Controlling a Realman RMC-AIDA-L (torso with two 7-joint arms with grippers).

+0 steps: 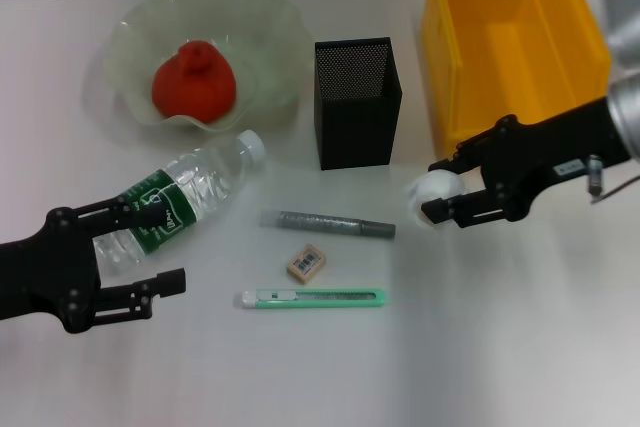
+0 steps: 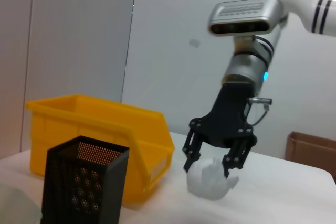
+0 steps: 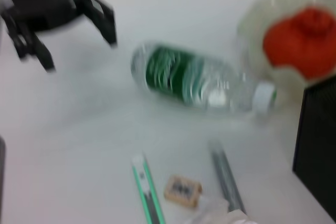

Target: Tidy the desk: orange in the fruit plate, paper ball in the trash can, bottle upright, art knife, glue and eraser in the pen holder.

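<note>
My right gripper (image 1: 433, 190) is shut on the white paper ball (image 1: 432, 188), low over the table beside the yellow bin (image 1: 520, 37). The left wrist view shows its fingers (image 2: 190, 157) around the ball (image 2: 210, 182). My left gripper (image 1: 165, 245) is open, next to the base of the lying bottle (image 1: 185, 197), not holding it. The orange (image 1: 193, 82) sits in the green fruit plate (image 1: 130, 27). The grey glue stick (image 1: 328, 224), eraser (image 1: 306, 263) and green art knife (image 1: 312, 298) lie on the table in front of the black mesh pen holder (image 1: 357, 102).
The right wrist view shows the bottle (image 3: 194, 80), the left gripper (image 3: 79, 45), the knife (image 3: 147, 190), the eraser (image 3: 182, 191) and the glue (image 3: 226, 174). The yellow bin (image 2: 105, 129) stands just behind the pen holder (image 2: 84, 187) in the left wrist view.
</note>
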